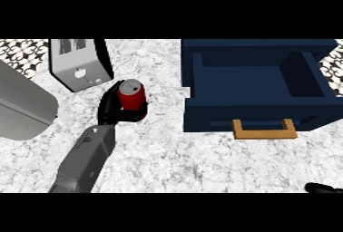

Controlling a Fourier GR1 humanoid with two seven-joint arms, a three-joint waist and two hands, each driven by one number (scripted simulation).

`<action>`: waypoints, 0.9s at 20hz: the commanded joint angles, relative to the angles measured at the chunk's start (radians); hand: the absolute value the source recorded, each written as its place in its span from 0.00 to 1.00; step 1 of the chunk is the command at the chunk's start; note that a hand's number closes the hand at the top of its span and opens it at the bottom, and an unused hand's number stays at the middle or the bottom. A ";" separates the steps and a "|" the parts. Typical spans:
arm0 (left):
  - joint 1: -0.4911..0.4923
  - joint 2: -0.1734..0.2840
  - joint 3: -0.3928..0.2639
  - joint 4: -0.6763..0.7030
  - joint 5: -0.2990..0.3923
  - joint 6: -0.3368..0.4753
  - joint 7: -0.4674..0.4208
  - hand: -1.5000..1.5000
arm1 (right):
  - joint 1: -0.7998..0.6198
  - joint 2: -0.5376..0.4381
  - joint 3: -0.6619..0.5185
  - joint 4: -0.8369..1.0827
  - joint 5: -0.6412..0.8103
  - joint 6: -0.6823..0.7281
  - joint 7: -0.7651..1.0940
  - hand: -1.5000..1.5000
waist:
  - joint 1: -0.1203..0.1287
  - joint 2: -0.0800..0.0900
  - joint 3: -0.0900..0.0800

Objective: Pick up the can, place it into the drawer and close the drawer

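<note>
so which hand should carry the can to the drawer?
Left. The left hand is already curled round the red can; the right hand only shows at the lower right edge. The drawer stands open.

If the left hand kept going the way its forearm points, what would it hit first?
Probably the toaster just beyond; the left hand is already curled round the can. Depth is unclear.

Red can [132, 96] upright, silver top, left of open dark-blue drawer [258, 108], tan handle [264, 129].
</note>
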 commanded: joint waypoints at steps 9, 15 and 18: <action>-0.115 -0.062 -0.132 -0.415 -0.051 0.133 0.424 1.00 | -0.012 -0.024 -0.035 -0.014 -0.021 0.000 0.033 0.00 | 0.018 -0.008 0.001; -0.248 -0.069 -0.139 -0.479 -0.066 0.215 0.585 1.00 | -0.025 -0.009 -0.021 -0.008 0.000 -0.011 0.019 0.00 | 0.005 -0.001 0.001; -0.270 -0.069 -0.190 -0.511 -0.049 0.277 0.612 1.00 | -0.034 -0.043 -0.070 -0.023 -0.050 0.001 0.045 0.00 | 0.000 -0.001 0.000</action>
